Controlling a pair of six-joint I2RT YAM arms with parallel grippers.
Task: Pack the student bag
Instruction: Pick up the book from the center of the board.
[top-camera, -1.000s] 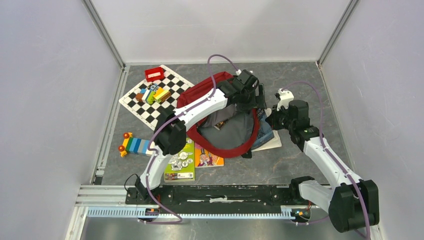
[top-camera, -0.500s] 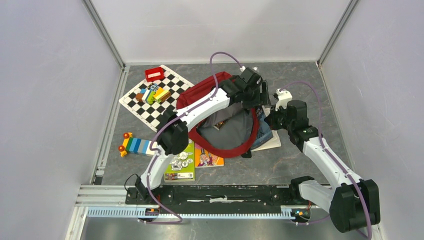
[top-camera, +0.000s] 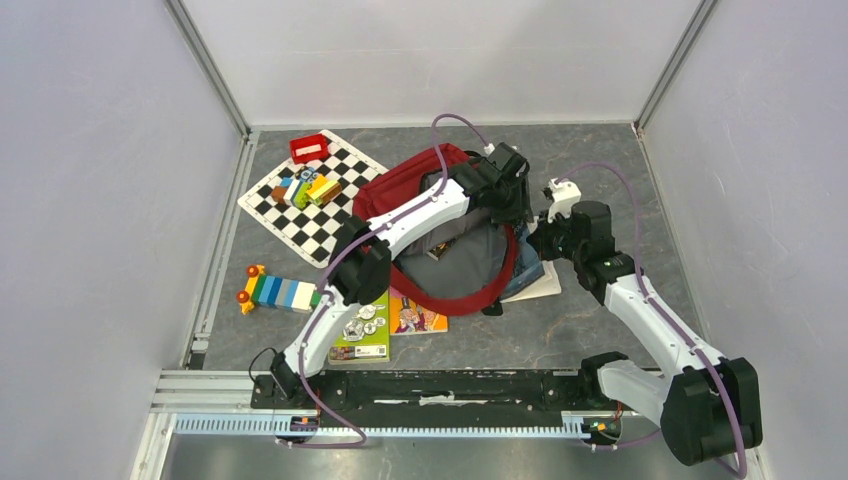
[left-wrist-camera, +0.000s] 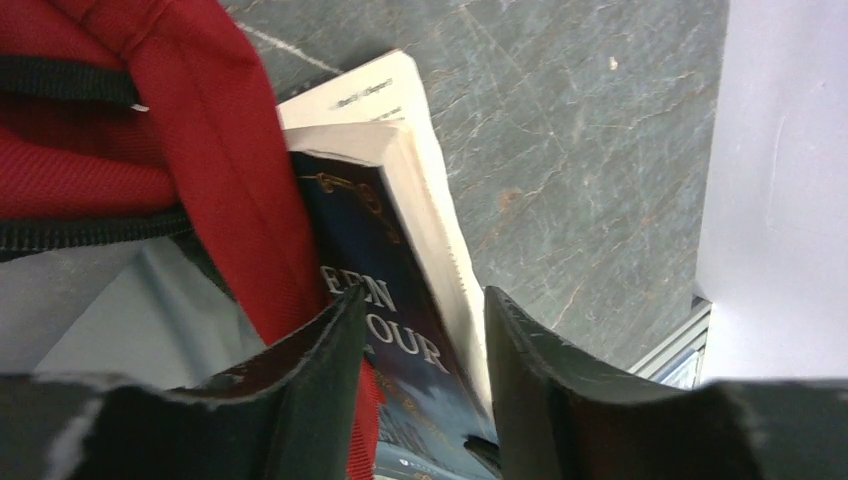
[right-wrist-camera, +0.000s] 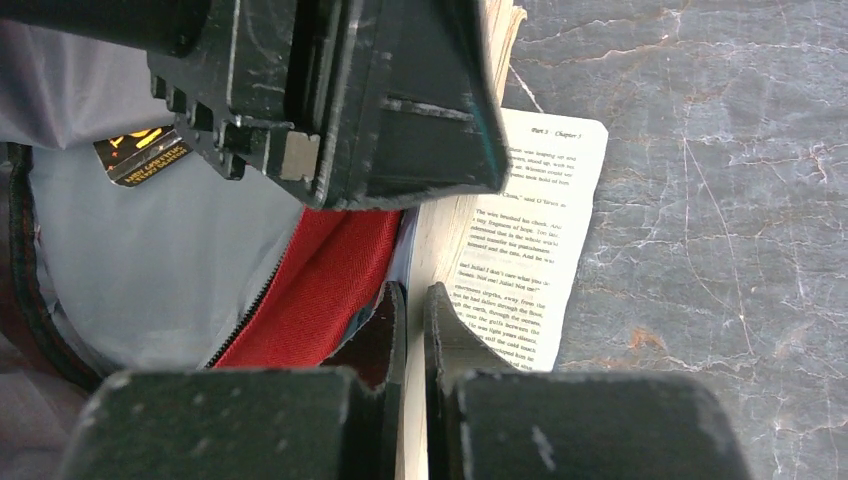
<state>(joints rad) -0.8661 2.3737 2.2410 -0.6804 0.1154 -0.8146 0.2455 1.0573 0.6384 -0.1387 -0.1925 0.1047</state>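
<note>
The student bag (top-camera: 400, 185) lies open in the middle of the table, dark red with grey lining (top-camera: 465, 265). A book with a dark-blue cover (top-camera: 535, 275) lies against its right rim, one white page flat on the table. My left gripper (top-camera: 512, 200) reaches over the bag; in the left wrist view it (left-wrist-camera: 425, 310) is open, its fingers astride the book's cover (left-wrist-camera: 400, 290) next to the red rim (left-wrist-camera: 200, 130). My right gripper (top-camera: 543, 238) is shut on the book's page block (right-wrist-camera: 445, 250), beside the printed page (right-wrist-camera: 530, 220) and the rim (right-wrist-camera: 320, 280).
A chessboard (top-camera: 310, 215) with coloured blocks (top-camera: 308, 187) and a small red box (top-camera: 309, 147) lies at the back left. A coloured block train (top-camera: 275, 290), a green booklet (top-camera: 362, 325) and a comic (top-camera: 418, 315) lie in front of the bag. A yellow-black item (right-wrist-camera: 145, 155) lies inside.
My left gripper has moved a little right and nearer, over the bag's right rim and the book. My right gripper has barely shifted, still on the book.
</note>
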